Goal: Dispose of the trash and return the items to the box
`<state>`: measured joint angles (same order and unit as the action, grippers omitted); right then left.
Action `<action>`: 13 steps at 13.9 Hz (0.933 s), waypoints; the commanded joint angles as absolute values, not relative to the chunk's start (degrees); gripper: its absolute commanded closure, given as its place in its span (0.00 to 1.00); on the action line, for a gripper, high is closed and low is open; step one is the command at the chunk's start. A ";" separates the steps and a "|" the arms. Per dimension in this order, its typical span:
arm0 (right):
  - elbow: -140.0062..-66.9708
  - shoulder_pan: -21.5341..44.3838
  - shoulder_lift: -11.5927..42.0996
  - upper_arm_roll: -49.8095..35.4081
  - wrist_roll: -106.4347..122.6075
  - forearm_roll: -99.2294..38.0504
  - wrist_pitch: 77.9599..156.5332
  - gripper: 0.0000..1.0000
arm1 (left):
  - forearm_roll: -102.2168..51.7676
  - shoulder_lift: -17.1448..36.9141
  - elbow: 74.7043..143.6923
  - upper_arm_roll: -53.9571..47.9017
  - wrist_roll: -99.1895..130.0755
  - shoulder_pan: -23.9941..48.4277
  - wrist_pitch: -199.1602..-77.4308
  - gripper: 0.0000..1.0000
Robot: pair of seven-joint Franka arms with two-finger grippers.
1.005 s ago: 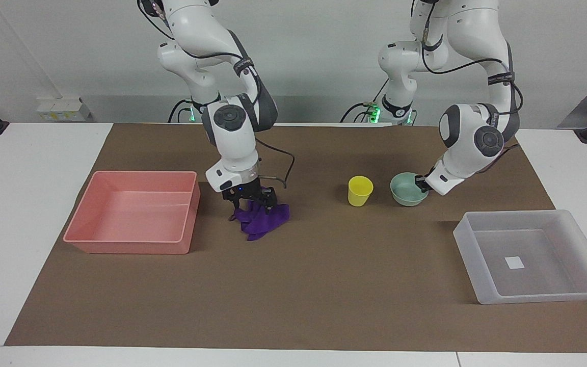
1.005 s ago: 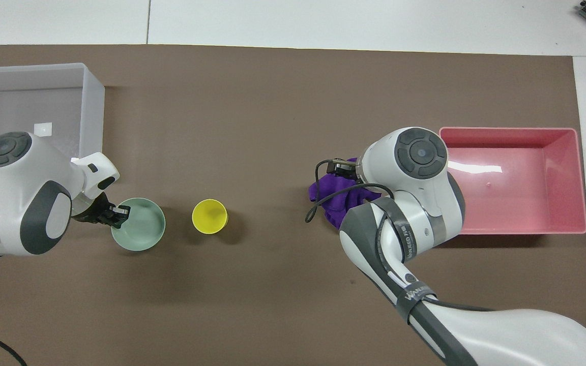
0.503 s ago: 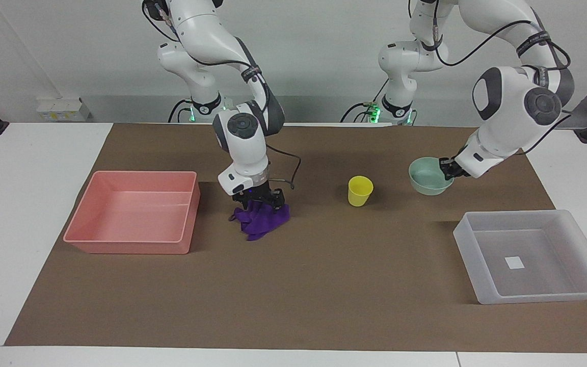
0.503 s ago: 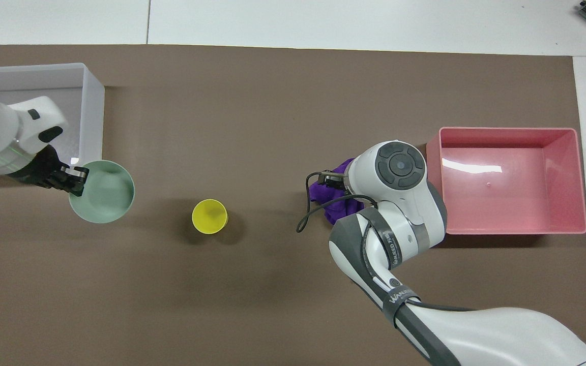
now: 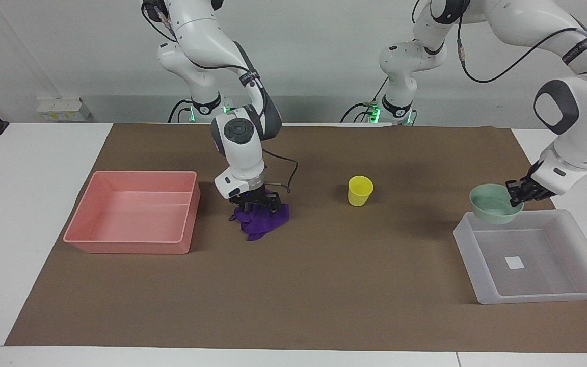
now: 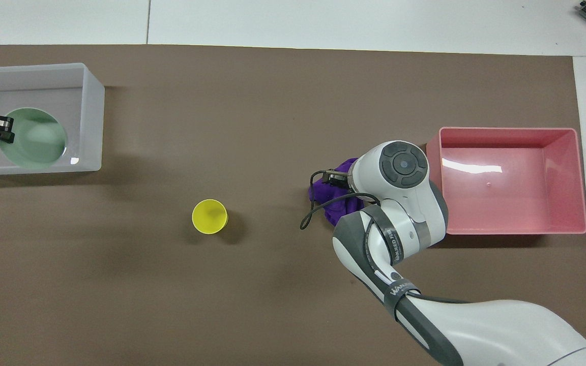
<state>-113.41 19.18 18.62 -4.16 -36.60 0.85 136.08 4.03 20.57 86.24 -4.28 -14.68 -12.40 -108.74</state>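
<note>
So the left gripper (image 5: 517,194) was clamped on the rim of the mint-green bowl (image 5: 492,205), holding it up in the air over the translucent box (image 5: 574,294). From overhead the bowl sat right over the box's floor. The box itself was at the left arm's end of the brown mat (image 5: 324,285), close to the mat's edge there.

The right gripper (image 5: 257,205) was down on the purple cloth (image 5: 265,223), jaws spread wide apart, fingers pressed into the fabric but not pinching it from what I could see. The cloth was crumpled on the mat just beside the pink tub (image 5: 120,244), which sat toward the right arm's end of the mat.

The yellow cup (image 5: 360,190) stood upright on its own around the middle of the mat, well apart from both grippers, between the cloth and the box.
</note>
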 commanded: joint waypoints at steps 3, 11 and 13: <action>-114.52 19.60 18.81 -4.48 -38.41 0.53 137.81 0.63 | 4.48 30.84 83.14 -4.66 -16.96 -14.50 -120.41 1.00; -114.26 18.46 14.43 -4.22 -38.33 0.61 132.99 1.00 | 4.66 32.00 82.97 -5.10 -17.75 -16.61 -117.79 0.00; -113.65 17.32 12.23 -4.22 -37.62 0.79 131.14 1.00 | 4.57 29.54 80.00 -5.54 -18.72 -16.35 -111.57 0.00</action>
